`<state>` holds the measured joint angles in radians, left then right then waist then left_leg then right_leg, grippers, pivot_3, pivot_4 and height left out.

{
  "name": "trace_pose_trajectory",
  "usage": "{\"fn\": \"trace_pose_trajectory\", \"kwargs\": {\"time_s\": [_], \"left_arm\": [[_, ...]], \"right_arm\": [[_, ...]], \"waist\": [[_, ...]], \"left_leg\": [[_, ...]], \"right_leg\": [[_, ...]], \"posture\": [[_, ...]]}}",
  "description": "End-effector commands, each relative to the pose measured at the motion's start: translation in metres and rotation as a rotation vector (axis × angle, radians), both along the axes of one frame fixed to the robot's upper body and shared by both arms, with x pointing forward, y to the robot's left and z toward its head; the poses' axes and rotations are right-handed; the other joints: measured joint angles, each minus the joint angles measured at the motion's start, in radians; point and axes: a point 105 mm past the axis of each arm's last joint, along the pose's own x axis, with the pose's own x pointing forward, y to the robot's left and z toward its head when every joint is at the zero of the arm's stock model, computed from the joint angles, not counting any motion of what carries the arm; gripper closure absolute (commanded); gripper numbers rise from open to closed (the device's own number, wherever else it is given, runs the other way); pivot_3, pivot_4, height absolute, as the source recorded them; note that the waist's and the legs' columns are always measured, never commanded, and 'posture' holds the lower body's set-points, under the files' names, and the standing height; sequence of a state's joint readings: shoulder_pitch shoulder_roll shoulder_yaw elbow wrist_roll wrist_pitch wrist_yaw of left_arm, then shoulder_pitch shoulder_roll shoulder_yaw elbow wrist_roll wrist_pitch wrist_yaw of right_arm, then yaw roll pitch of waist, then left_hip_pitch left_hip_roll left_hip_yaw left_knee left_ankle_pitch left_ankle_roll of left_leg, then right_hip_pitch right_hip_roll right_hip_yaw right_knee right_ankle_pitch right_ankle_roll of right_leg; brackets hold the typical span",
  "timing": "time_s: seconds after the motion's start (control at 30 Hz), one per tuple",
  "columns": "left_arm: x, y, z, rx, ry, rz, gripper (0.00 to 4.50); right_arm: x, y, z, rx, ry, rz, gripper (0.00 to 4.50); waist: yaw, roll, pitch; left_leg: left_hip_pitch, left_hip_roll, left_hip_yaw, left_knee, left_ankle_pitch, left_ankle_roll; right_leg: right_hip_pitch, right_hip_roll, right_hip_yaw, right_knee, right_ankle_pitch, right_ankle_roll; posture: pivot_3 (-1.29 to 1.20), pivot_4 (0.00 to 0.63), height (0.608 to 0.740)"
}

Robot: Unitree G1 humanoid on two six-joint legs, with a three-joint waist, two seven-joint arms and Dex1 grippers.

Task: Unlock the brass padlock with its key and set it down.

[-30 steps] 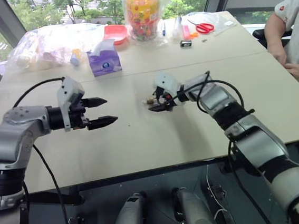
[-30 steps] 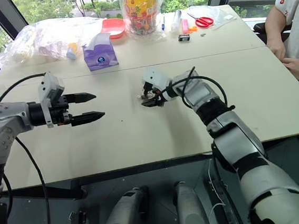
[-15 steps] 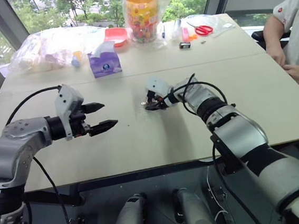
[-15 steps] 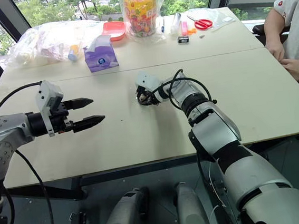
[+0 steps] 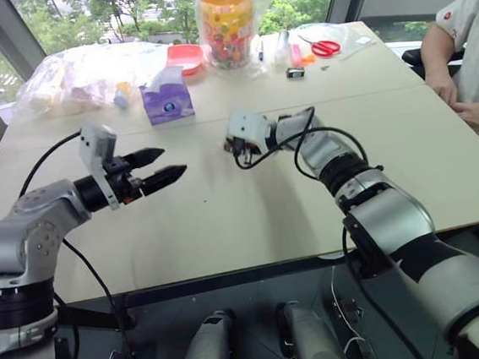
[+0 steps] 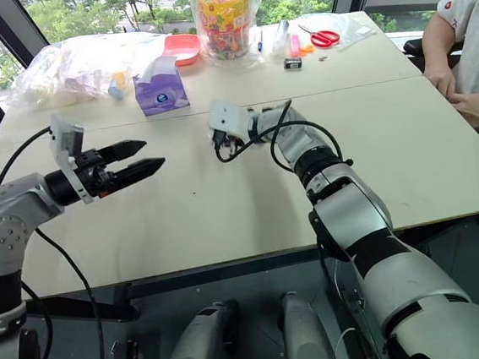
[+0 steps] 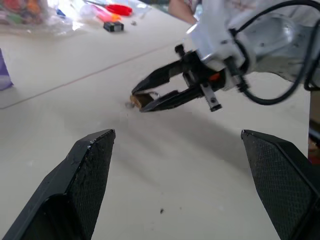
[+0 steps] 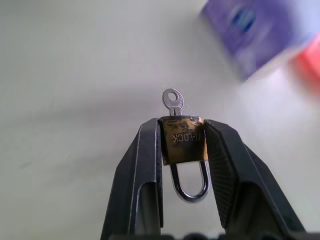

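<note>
The right end effector now pinches the brass padlock by its body, one black finger on each side, with the silvery shackle pointing back toward the wrist and the key sticking out of the far end, still in the keyhole. A second ago this end effector sat low on the bench with its fingers apart around the padlock; since then it has clamped shut and lifted, so the padlock hangs clear of the bench surface — the pickup looks done. The left end effector stays spread wide, its two fingers aimed across at the padlock from well apart, and it has edged a little closer to it. From the padlock, the purple tissue pack lies farther back on the bench. The likely next step is for the open left fingers to close on the small key head and turn it — a fine target that could slip or twist the padlock in the right grip.
</note>
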<state>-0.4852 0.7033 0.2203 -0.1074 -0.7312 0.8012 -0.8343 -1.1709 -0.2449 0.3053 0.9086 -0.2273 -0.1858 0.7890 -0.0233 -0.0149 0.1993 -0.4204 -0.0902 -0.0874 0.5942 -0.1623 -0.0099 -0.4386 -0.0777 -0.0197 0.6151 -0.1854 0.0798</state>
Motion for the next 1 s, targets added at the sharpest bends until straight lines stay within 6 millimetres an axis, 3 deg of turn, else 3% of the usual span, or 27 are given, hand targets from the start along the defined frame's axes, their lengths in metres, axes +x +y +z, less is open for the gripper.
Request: {"fn": "trace_pose_trajectory", "kwargs": {"time_s": [0.03,0.1,0.17,0.27,0.33,0.73,0.83,1.0], "left_arm": [[0.004,-0.001,0.017,-0.047,-0.043,-0.028,0.25],[0.006,-0.002,0.02,-0.06,-0.045,-0.04,0.25],[0.014,-0.002,0.026,-0.101,-0.054,-0.038,0.25],[0.027,-0.003,0.048,-0.301,-0.039,-0.073,0.25],[0.032,-0.007,0.047,-0.324,-0.017,-0.098,0.25],[0.044,-0.026,0.062,-0.394,-0.016,-0.217,0.25],[0.046,-0.03,0.063,-0.392,-0.019,-0.233,1.11],[0.047,-0.035,0.063,-0.383,-0.016,-0.257,3.4]], "right_arm": [[-0.026,0.011,0.021,0.037,-0.109,0.095,3.81],[-0.035,0.01,0.024,0.031,-0.148,0.095,3.81],[-0.041,0.009,0.033,0.007,-0.287,0.081,3.81],[-0.054,0.011,0.056,0.007,-0.556,0.07,3.81],[-0.06,0.013,0.069,0.025,-0.671,0.062,3.81],[-0.066,0.013,0.085,0.019,-0.829,0.049,3.81],[-0.066,0.012,0.085,0.02,-0.828,0.046,3.81],[-0.067,0.012,0.087,0.026,-0.831,0.044,3.81]], "waist": [[0.003,0.0,0.0],[0.003,0.0,0.0],[0.006,0.0,0.0],[0.011,0.0,0.0],[0.008,-0.001,0.0],[0.006,-0.001,0.0],[0.005,-0.001,0.0],[0.004,-0.001,0.0]], "left_leg": [[0.0,0.0,0.0,0.0,0.0,0.0],[0.0,0.0,0.0,-0.001,0.0,0.0],[0.0,0.0,0.001,0.0,0.0,0.0],[-0.001,0.0,0.001,0.001,0.001,-0.001],[-0.001,0.0,0.001,0.002,0.0,-0.002],[-0.001,0.0,0.002,0.001,0.001,0.0],[-0.001,0.0,0.002,0.001,0.001,0.0],[-0.001,0.0,0.002,0.001,0.001,0.0]], "right_leg": [[0.0,0.0,0.0,0.0,0.0,0.0],[0.0,0.0,0.001,0.0,0.0,0.0],[0.0,0.0,0.001,0.0,0.0,0.0],[0.0,0.0,0.001,0.0,-0.001,-0.004],[0.0,-0.001,0.001,0.0,-0.001,-0.004],[0.0,0.0,0.003,0.0,-0.001,-0.004],[-0.001,0.0,0.004,0.0,-0.001,-0.004],[-0.001,0.0,0.004,0.0,-0.001,-0.003]], "posture": [[0.0,0.15,0.74],[0.0,0.15,0.74],[0.0,0.15,0.74],[0.0,0.15,0.74],[0.0,0.15,0.74],[0.0,0.15,0.74],[0.0,0.15,0.74],[0.0,0.15,0.74]]}}
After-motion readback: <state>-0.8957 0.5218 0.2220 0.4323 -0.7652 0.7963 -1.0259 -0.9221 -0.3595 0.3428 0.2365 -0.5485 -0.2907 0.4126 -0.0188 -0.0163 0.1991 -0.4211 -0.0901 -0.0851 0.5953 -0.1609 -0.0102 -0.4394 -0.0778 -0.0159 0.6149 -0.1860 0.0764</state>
